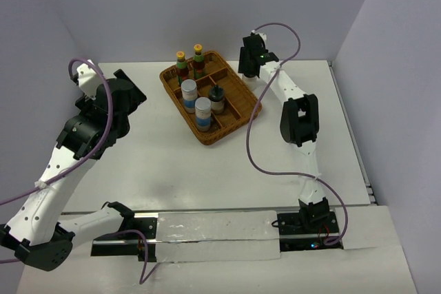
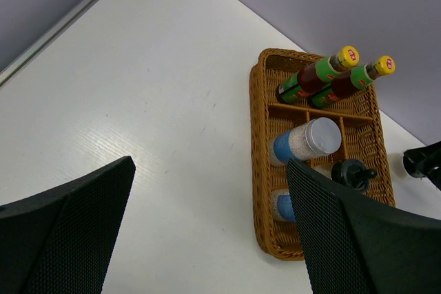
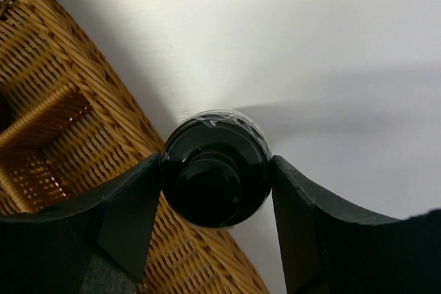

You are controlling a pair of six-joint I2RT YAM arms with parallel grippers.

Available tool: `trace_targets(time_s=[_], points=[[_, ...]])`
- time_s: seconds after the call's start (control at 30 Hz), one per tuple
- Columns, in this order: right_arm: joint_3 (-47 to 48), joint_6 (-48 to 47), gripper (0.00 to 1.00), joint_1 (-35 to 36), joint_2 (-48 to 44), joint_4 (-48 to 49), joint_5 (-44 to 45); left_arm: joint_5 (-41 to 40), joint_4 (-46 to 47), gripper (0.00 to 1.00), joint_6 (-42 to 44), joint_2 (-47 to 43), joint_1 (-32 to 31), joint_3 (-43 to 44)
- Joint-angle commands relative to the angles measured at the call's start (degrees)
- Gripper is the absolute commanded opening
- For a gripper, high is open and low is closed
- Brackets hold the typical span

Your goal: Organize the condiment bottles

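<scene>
Fingers (image 3: 124,218) of the right gripper (image 3: 217,170) pinch a black-capped bottle (image 3: 216,184), its body hidden beneath; left gripper (image 2: 210,170) spread wide.

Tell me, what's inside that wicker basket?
Five bottles stand in the basket: two yellow-capped bottles, two white bottles, one black-capped bottle. The basket floor beneath them is covered. A sixth bottle is outside, in the right gripper.

Open table (image 1: 151,149) left of basket (image 2: 256,170), basket wall just beside black-capped bottle (image 3: 216,187) in right hand (image 3: 216,164)
</scene>
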Motion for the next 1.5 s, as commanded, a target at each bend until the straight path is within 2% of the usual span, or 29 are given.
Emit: trace_targets(time_s=[0.0,0.2,0.47,1.27,1.33,1.43,1.47], points=[[-2.0,-0.1,0.19,0.0,-15.9,5.1,3.5,-0.3,1.1,1.0,0.1,-1.2,0.3,1.9],[-7.3,-0.1,0.19,1.9,-22.4,8.2,2.9,-0.2,0.4,1.0,-0.5,-2.2,0.3,1.1],[-13.3,-0.1,0.19,6.5,-22.9,9.5,1.4,0.0,-0.1,1.0,-0.8,-3.4,0.3,0.9],[-20.5,-0.1,0.21,7.9,-13.7,11.4,-0.8,-0.1,-0.9,0.99,-1.5,-4.3,0.3,0.0],[-21.1,-0.1,0.28,8.0,-13.5,11.7,-1.2,0.0,-1.0,0.99,-1.3,-4.2,0.3,0.1],[-21.2,-0.1,0.61,8.0,-14.0,11.4,-1.0,0.1,-0.8,1.0,-1.3,-3.9,0.3,0.4],[-21.3,-0.1,0.66,7.9,-14.3,11.4,-0.9,0.1,-0.8,0.99,-1.2,-3.7,0.3,0.4]])
